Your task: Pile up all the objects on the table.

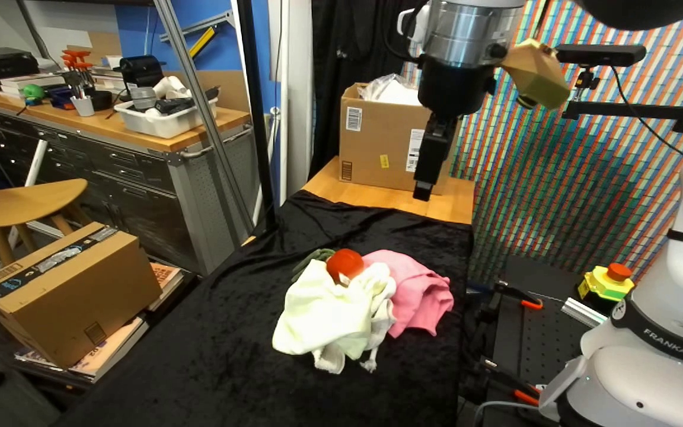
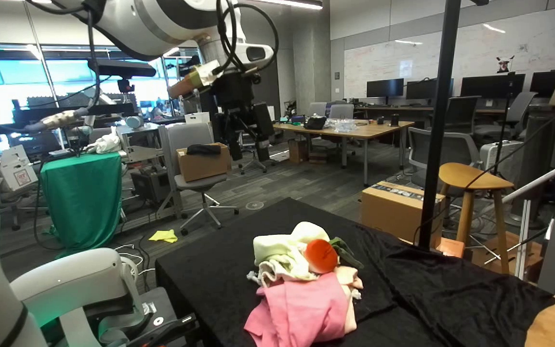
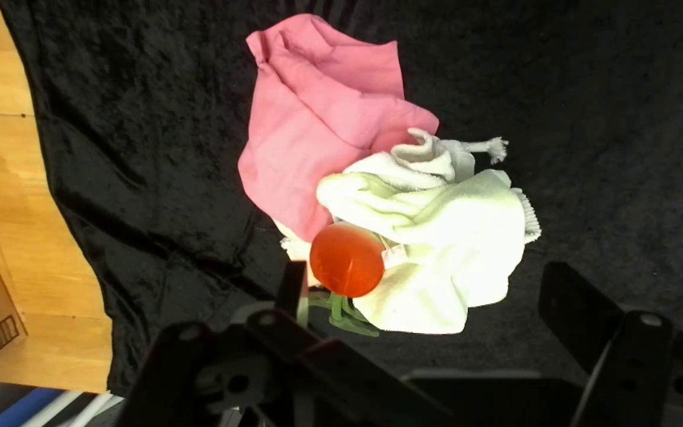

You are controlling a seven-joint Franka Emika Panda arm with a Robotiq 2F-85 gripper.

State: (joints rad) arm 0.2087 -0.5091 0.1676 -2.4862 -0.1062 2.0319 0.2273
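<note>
One ball (image 3: 347,260) heaped w/ pink cloth (image 3: 318,112) & yellow cloth (image 3: 466,225) on table (image 1: 217,356) rn. Gripper (image 2: 249,149) well above w/ empty jaws, spread wide fwiw.

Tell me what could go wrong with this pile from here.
The round red item sits beside the rumpled pale yellow cloth and could roll away if that fabric shifts. A frayed white rope end pokes out near the white cloth and might snag if the open gripper comes down there.
</note>
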